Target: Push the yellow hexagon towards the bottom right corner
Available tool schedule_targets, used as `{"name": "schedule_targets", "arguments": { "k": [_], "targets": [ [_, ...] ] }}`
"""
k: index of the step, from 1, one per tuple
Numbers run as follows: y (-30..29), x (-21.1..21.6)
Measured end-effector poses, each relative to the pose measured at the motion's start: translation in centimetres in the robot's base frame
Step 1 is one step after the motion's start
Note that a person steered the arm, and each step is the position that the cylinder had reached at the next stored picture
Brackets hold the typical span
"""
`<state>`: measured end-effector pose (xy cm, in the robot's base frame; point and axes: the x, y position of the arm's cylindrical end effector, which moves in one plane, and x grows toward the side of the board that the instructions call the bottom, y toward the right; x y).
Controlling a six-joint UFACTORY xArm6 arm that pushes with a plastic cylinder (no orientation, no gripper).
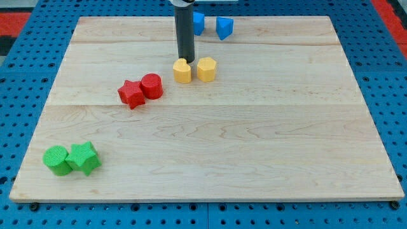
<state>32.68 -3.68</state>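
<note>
The yellow hexagon (206, 69) sits in the upper middle of the wooden board (254, 146). A yellow heart-shaped block (182, 71) sits just to its left. My tip (186, 60) is at the end of the dark rod, just above the yellow heart and up-left of the hexagon, close to both.
A red star (131, 94) and a red cylinder (152, 85) sit together at the left of the yellow pair. A green cylinder (56, 159) and a green star (84, 158) sit at the bottom left. Two blue blocks (224, 27) lie at the top edge, one (198, 23) partly behind the rod.
</note>
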Motion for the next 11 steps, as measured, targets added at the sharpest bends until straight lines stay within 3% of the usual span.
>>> {"name": "schedule_targets", "arguments": {
  "k": [1, 3, 9, 11],
  "targets": [
    [0.0, 0.0],
    [-8.1, 0.0],
    [6.8, 1.2],
    [6.4, 5.8]
  ]
}}
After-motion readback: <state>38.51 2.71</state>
